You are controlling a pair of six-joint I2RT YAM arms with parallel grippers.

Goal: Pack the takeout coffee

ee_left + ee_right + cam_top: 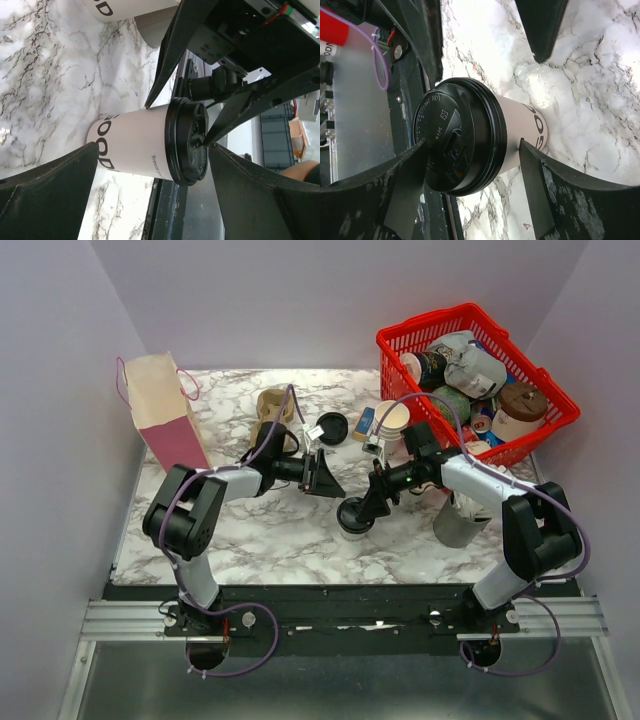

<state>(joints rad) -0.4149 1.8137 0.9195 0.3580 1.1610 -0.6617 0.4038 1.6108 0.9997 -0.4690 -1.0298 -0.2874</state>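
The takeout coffee is a white paper cup with a black lid, standing upright on the marble table near the middle front. My right gripper is open and straddles it from the right. In the right wrist view one finger overlaps the lid and the other sits at the cup wall. My left gripper is open and empty, just up-left of the cup and apart from it. In the left wrist view the cup shows between its fingers.
A pink and cream paper bag stands at the back left. A red basket full of items sits at the back right. A lidless white cup, a loose black lid, a cardboard carrier and a cup stack lie around.
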